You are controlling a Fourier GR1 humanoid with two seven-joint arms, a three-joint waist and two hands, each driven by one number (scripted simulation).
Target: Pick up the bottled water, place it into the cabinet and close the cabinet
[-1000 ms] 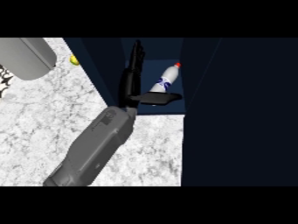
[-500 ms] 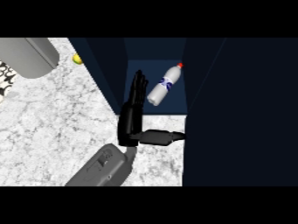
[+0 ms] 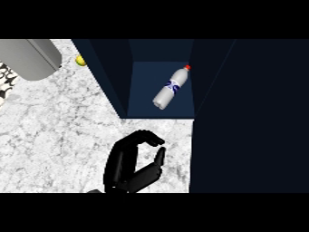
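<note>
Inside, one clear plastic water bottle [image 3: 171, 88] lies in the dark-blue cabinet [image 3: 162, 112]; one black hand [image 3: 134, 165], loosely curled, holds nothing.

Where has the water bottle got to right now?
In the head view the bottled water lies tilted inside the open dark cabinet, upper middle, red cap toward the back, apart from the hand below it.

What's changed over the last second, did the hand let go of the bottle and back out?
Yes. The hand has pulled back out of the cabinet toward the view's lower edge, over the marble counter, fingers partly curled and holding nothing. The bottled water stays lying inside the cabinet, red cap toward the back. The cabinet is not yet closed.
</note>
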